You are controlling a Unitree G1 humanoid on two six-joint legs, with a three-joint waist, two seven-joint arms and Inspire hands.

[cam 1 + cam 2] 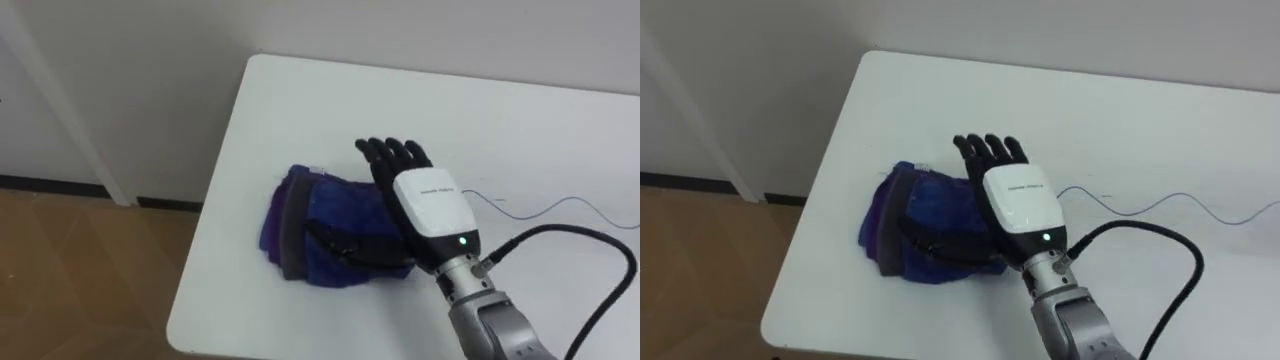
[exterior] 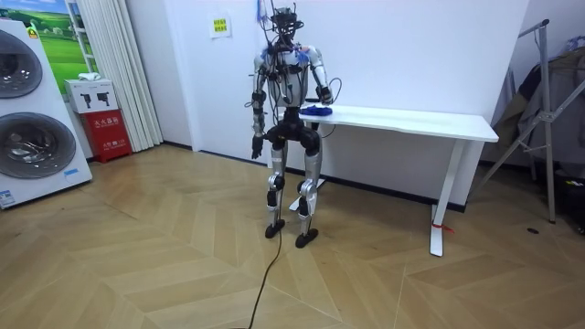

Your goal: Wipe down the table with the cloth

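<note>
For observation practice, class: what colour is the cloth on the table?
The cloth is blue and purple with a dark band, clearest in the left eye view.

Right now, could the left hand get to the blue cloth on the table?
Probably yes: the cloth lies at the near end of the table, with nothing in between. The left hand hangs at the robot's side, though, and the right hand covers part of the cloth.
</note>
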